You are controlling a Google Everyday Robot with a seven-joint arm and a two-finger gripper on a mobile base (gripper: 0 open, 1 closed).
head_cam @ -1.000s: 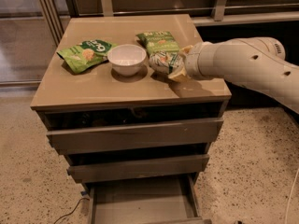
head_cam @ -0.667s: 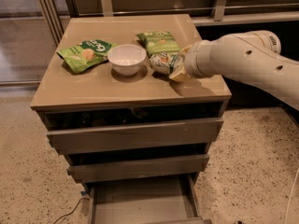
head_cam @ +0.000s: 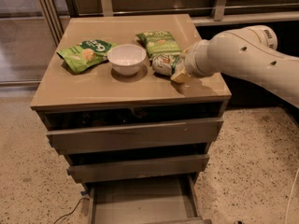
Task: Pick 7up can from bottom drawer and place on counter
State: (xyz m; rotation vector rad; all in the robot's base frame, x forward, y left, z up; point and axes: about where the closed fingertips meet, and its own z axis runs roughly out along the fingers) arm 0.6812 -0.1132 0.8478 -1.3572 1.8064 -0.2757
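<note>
Gripper (head_cam: 177, 72) sits over the counter (head_cam: 117, 90), with the 7up can (head_cam: 162, 64) touching at its 9 o'clock. Claw state: cannot tell. Bottom drawer (head_cam: 140, 200) is open at 6 o'clock.

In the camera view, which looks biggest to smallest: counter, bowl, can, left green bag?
1. counter
2. left green bag
3. bowl
4. can, though the gripper at its right end hides part, so it may be bigger than it looks.

White arm (head_cam: 243, 55) (dark holes (head_cam: 242, 48)), cream gripper (head_cam: 180, 73) at tip.
</note>
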